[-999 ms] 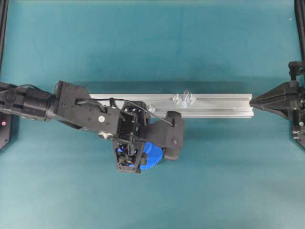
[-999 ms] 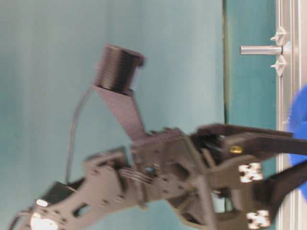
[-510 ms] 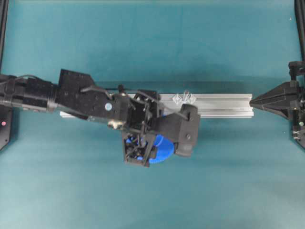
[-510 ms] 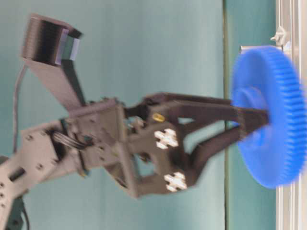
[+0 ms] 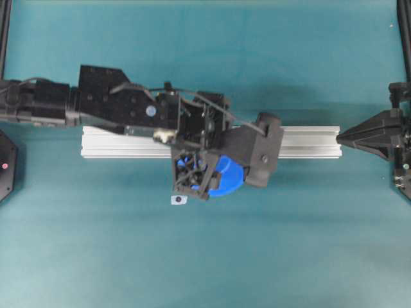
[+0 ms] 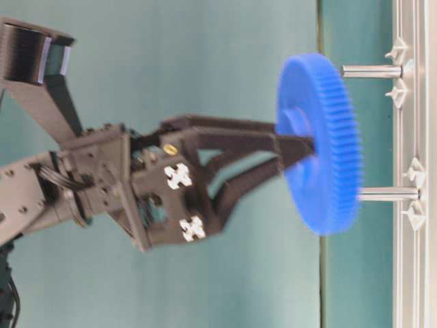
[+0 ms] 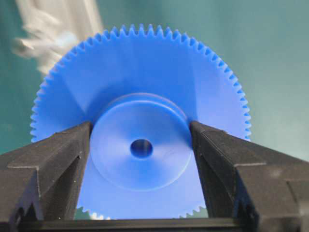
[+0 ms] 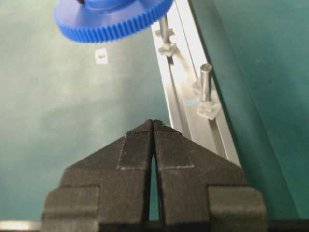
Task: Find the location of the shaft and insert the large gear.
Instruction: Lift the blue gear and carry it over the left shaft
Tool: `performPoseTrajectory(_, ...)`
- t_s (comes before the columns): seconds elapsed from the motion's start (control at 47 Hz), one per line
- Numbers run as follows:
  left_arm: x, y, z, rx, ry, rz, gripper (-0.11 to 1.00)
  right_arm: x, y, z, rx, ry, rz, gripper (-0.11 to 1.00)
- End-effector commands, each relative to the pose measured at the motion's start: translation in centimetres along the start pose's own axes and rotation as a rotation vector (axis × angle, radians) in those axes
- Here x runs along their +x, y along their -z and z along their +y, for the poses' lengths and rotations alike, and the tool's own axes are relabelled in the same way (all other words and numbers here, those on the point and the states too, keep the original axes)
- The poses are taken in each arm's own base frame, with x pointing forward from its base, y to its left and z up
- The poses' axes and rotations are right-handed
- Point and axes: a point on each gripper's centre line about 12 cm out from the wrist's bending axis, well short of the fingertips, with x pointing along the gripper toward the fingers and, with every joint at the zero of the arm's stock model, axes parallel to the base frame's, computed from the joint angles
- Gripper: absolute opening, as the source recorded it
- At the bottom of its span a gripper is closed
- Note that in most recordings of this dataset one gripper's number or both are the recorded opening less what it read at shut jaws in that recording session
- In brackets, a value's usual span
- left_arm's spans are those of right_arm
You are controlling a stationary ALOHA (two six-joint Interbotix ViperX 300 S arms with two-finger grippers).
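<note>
My left gripper (image 7: pixel 141 145) clamps the blue gear (image 7: pixel 140 121) by its hub above the rail (image 6: pixel 410 164); right gripper (image 8: pixel 153 126) shut, empty.

A bright blue finely toothed plastic gear disc (image 6: pixel 317 143) contrasts with matte black gripper fingers (image 7: pixel 53 164), a ribbed silvery aluminium rail (image 5: pixel 122 142) and plain teal tabletop (image 5: pixel 205 58).

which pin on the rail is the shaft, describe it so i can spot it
In the table-level view, find the aluminium rail along the right edge, with two pins sticking out leftward. The shaft is the lower one, whose tip ends behind the blue gear; it is plain silver like the upper pin.
</note>
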Motion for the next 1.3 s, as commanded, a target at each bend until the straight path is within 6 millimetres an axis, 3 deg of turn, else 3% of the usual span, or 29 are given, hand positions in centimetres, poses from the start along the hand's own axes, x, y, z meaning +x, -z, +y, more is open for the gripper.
performPoseTrajectory(0.0, -1.9, -1.3, 1.0, 0.014, -0.027, -0.059, 0.70, 0.0, -0.4, 0.1, 0.010, 0.000, -0.009, 0.00)
performPoseTrajectory(1.276, 3.2, -4.5, 7.6, 0.084, -0.060, 0.000, 0.70, -0.5, -0.4, -0.4, 0.018, 0.020, -0.038, 0.00)
